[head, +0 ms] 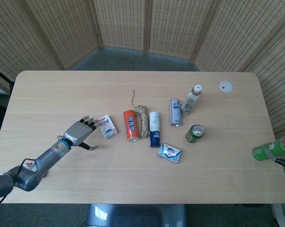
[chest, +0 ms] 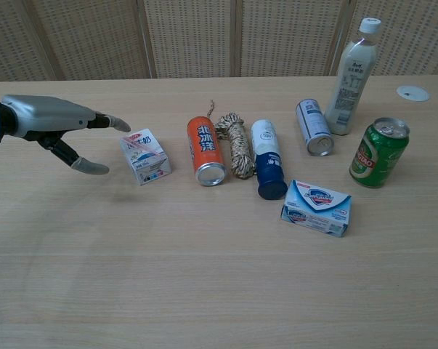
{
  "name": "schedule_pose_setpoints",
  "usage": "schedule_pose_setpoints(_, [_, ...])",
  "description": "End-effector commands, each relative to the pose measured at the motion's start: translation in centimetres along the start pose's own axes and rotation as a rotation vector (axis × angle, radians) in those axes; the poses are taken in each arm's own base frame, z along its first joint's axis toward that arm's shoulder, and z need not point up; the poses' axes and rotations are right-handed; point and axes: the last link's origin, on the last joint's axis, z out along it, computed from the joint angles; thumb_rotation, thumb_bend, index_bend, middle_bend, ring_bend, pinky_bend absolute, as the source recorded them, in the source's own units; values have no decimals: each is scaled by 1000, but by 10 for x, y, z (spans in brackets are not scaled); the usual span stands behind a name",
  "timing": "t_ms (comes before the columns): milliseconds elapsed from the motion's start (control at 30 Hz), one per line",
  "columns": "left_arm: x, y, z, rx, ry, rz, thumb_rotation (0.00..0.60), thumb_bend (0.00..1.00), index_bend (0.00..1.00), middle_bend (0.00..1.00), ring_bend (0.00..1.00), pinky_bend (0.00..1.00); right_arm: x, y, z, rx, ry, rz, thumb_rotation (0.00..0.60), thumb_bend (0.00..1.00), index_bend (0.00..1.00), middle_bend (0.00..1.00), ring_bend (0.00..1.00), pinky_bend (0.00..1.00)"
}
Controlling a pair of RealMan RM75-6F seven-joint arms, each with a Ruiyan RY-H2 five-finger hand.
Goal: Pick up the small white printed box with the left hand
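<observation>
left robot hand (chest: 55, 125): grey metal, fingers spread apart, holding nothing | small white printed cardboard box (chest: 145, 155): on pale wooden surface (chest: 204, 276), just beside the fingertips, untouched | orange cylindrical can (chest: 205, 150): lying beyond the box

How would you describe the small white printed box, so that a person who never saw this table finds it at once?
On the wooden table, a row of items lies across the middle. The small white printed box is at the row's left end, beside the orange can, just beyond the left hand. It is the row's only white carton.
</observation>
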Motion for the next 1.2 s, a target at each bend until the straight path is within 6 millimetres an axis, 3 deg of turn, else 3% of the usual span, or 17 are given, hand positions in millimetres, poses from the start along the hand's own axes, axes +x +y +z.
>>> schedule_pose_setpoints(33, [4, 2, 5, -5, 31, -3, 235, 271, 0, 0, 0, 0, -1, 0, 0, 1, -3, 1, 296, 245, 0, 23, 0, 0])
schedule_pose_setpoints(633, [2, 25, 60, -42, -4, 88, 250, 272, 0, 0, 0, 0, 6, 8, -7, -27, 13, -9, 300, 246, 0, 23, 0, 0])
schedule_pose_setpoints(1200, [-4, 32, 73, -53, -32, 123, 254, 272, 0, 0, 0, 0, 10, 10, -7, -36, 26, -10, 299, 246, 0, 23, 0, 0])
